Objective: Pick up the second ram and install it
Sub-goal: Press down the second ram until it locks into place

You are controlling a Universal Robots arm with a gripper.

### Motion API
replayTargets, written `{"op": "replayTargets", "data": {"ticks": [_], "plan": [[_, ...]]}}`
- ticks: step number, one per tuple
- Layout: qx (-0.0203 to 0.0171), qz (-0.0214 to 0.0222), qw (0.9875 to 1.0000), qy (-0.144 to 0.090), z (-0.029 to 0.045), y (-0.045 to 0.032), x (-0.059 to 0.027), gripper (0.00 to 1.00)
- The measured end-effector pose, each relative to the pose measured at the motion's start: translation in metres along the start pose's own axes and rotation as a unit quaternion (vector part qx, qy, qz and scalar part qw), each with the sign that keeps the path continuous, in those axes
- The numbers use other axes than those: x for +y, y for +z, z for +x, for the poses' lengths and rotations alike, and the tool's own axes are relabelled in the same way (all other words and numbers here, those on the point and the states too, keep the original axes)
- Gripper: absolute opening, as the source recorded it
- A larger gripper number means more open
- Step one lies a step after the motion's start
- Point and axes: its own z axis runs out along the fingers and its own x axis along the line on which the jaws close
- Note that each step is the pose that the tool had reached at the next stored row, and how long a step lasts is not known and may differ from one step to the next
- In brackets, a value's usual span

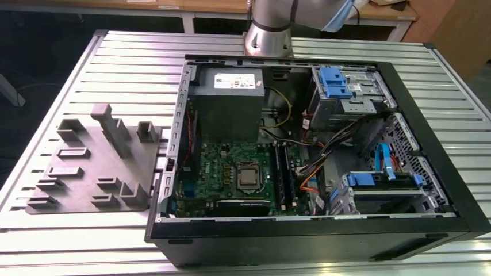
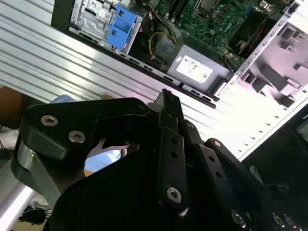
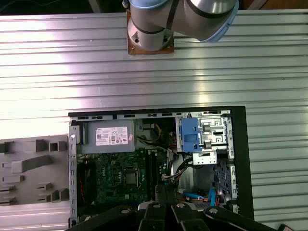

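The open computer case (image 1: 429, 172) lies on the slatted metal table. On its green motherboard (image 1: 230, 167), two long narrow dark ram sticks (image 1: 282, 172) sit side by side in the slots to the exterior view's right of the processor socket. Which of them is the second ram I cannot tell. In the first wrist view the same slots (image 3: 151, 168) show as dark strips. My gripper (image 2: 166, 98) hangs high above the table, over the open case, its black fingers (image 2: 171, 144) shut together with nothing seen between them. Its linkage (image 3: 163, 214) also shows in the first wrist view.
A grey plastic fixture block (image 1: 100, 167) with raised holders lies at the exterior view's left of the case. The power supply (image 1: 230, 98), blue drive cages (image 1: 337, 83) and loose cables (image 1: 307, 172) crowd the case. The arm's base (image 1: 268, 34) stands behind it.
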Motion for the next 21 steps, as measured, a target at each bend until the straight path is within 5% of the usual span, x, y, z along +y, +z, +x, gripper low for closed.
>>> {"op": "replayTargets", "data": {"ticks": [21], "plan": [[0.0054, 0.0008, 0.9999, 0.010, -0.0039, 0.0419, 0.0221, 0.07]]}}
